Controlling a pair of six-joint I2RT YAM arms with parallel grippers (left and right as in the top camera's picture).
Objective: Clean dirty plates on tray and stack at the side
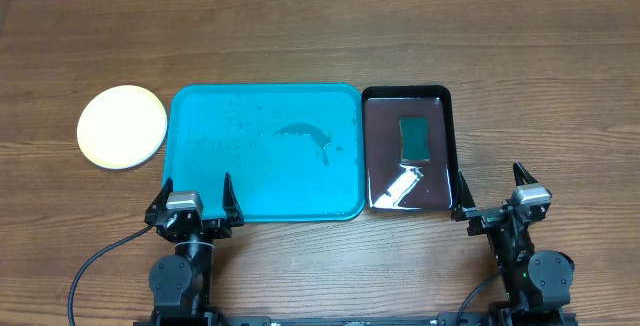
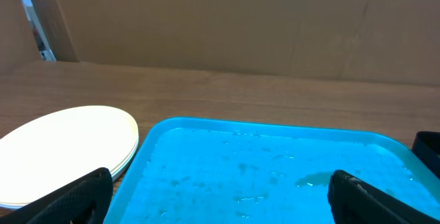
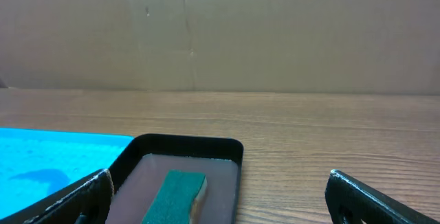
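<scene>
- The plates (image 1: 122, 127) sit stacked on the table just left of the blue tray (image 1: 260, 166), which holds only water drops; the job looks finished.
- The sponge (image 1: 414, 138) lies in the black tray (image 1: 452, 126).
- The left claw (image 1: 197, 184) and right claw (image 1: 490, 176) are spread wide and empty.

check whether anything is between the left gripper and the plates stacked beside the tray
Nothing visible does. The left gripper, open, is at the near left corner of the tray. The plates sit stacked on the table just left of the tray, with only that corner's rim near the path.
</scene>
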